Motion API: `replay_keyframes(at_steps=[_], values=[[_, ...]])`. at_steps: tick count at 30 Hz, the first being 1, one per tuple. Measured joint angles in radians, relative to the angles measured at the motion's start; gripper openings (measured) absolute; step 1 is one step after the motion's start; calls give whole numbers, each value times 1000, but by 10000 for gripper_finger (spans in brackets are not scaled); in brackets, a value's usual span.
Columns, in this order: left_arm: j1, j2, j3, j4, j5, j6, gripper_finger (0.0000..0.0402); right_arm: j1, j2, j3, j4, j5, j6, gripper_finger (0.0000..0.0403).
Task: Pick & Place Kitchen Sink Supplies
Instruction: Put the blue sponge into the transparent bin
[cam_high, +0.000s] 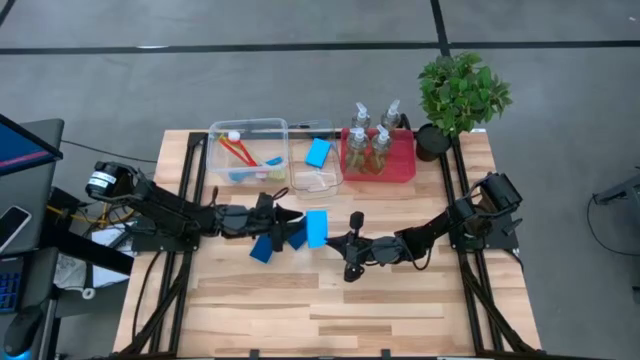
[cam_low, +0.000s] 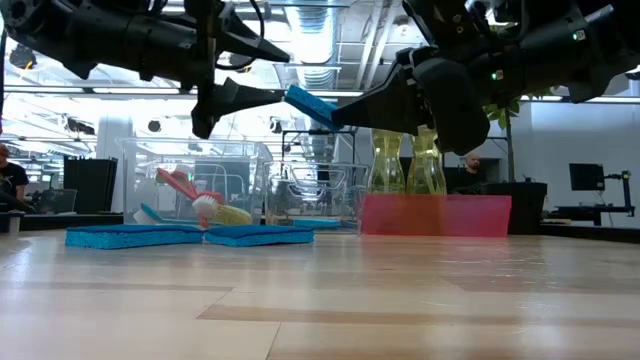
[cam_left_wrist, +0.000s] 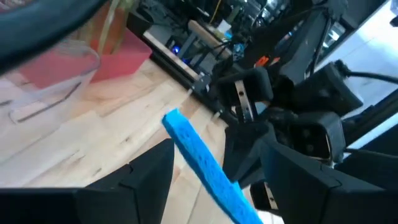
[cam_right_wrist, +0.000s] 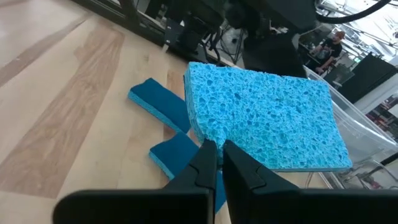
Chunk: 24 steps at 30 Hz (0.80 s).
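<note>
Blue and porous, the flat rectangular sponge (cam_right_wrist: 264, 118) hangs above the wooden table (cam_high: 400, 300), pinched by one edge in our right gripper (cam_right_wrist: 216, 149), its long axis running front to back beside the spread, empty left gripper (cam_left_wrist: 217, 162). We judge the left arm nearer the small clear bin (cam_high: 316, 178) beyond, where another blue sponge (cam_high: 318, 152) lies.

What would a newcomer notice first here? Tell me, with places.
A light blue sponge hangs in mid-air over the table's middle, pinched at its edge by the right gripper, with the open left gripper right beside it. Two darker sponges lie flat on the wood below. At the back, a red tray holds the pump bottles.
</note>
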<state>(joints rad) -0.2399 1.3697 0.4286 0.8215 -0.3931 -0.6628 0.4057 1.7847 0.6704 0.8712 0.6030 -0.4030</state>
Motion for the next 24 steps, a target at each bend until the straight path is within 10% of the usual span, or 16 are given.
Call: replay_keyframes(at_steps=[24], values=[[17,42,48,20,70,-8,239,7,0,1,65,59,-68,3]])
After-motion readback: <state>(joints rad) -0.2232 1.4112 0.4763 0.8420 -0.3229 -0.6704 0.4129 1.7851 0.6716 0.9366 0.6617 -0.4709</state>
